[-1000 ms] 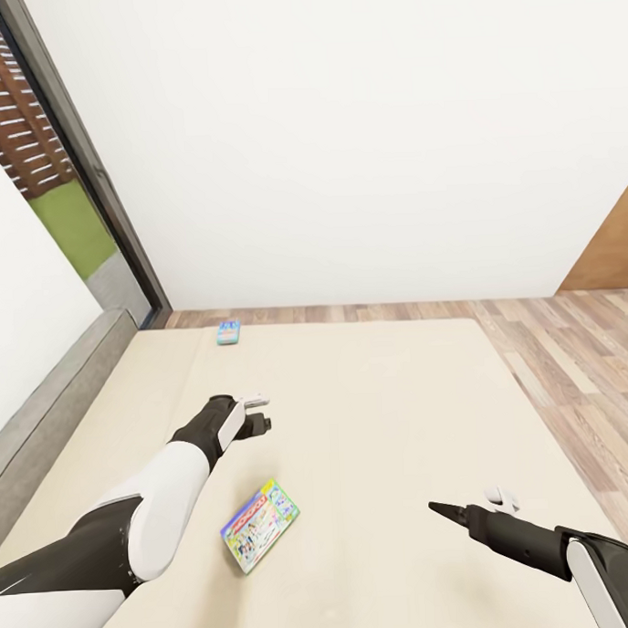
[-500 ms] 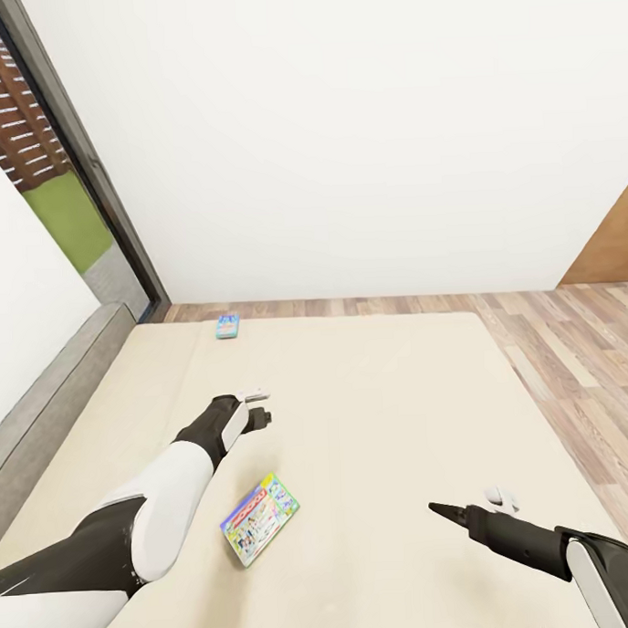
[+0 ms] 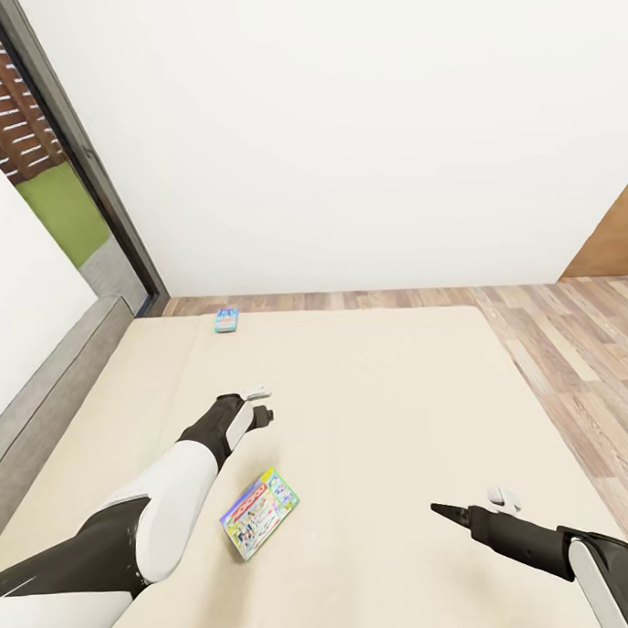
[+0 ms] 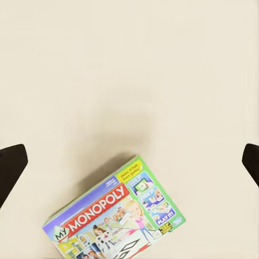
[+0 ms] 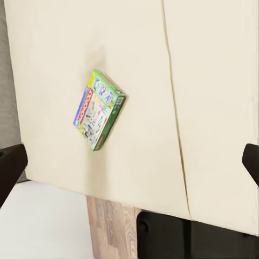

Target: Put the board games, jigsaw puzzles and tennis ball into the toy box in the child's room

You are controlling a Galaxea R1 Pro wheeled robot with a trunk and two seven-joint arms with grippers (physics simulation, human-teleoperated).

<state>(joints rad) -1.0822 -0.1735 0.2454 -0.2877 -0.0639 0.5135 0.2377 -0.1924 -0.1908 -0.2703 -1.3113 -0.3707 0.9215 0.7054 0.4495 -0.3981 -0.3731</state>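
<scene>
You are looking down at the bed (image 3: 372, 394), with its plain beige mattress. The Monopoly box (image 3: 260, 514) lies flat on the mattress, close to you and turned at a slant. Its lid faces up, and in the left wrist view you can read "MY MONOPOLY" on the box (image 4: 116, 218).

Your left end effector (image 3: 260, 404) hangs over the mattress, a little past the Monopoly box and not touching it. Its two dark fingers sit far apart at the edges of the left wrist view, so it is wide open and holds nothing.

Your right end effector (image 3: 469, 511) is out over the near right part of the bed, well apart from the Monopoly box. Its fingers also sit far apart at the edges of the right wrist view. It is wide open and holds nothing too.

The small blue game box (image 3: 227, 320) lies flat at the far end of the bed, near the wood floor (image 3: 572, 358). A low grey headboard (image 3: 53, 398) runs along the left side of the bed. Behind it all stands a white wall (image 3: 343, 139).
</scene>
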